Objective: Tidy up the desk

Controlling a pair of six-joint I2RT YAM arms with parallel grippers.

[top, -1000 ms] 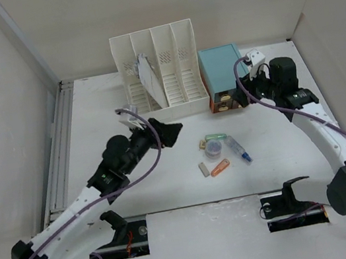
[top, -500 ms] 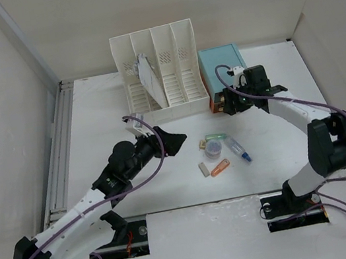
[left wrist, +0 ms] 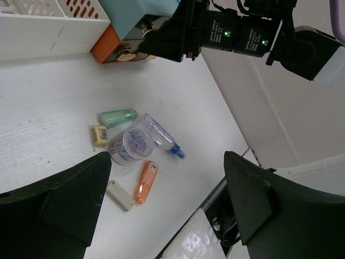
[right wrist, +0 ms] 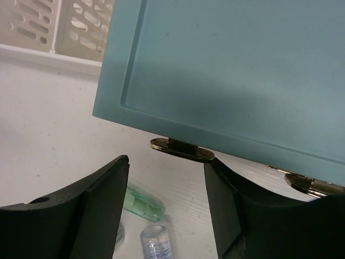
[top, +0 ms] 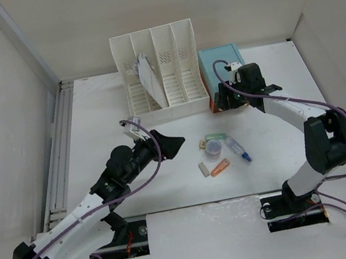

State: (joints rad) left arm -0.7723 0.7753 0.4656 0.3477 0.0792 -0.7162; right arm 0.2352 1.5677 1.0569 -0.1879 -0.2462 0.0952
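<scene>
On the white desk (top: 93, 130), a cluster of small items lies in the middle: a green case (top: 213, 138), a jar of clips (top: 212, 148), a clear bottle (top: 237, 148), an orange stick (top: 220, 168) and a grey eraser (top: 203, 169). My left gripper (top: 169, 145) hovers open just left of them, nothing between its fingers (left wrist: 70, 199). My right gripper (top: 225, 100) is open at the front of the light-blue drawer box (top: 221, 67). In the right wrist view a brass handle (right wrist: 180, 149) sits just beyond the gap between the right fingers (right wrist: 253, 210).
A white slotted file rack (top: 162, 77) with a paper in it stands at the back, left of the drawer box. A grey rail (top: 56, 150) runs along the left edge. White walls enclose the desk. A small yellow eraser (top: 202, 144) lies by the green case.
My right arm has shifted slightly left and down at the drawer box's front, jaws now flanking the brass handle. My left gripper has drifted slightly toward me.
</scene>
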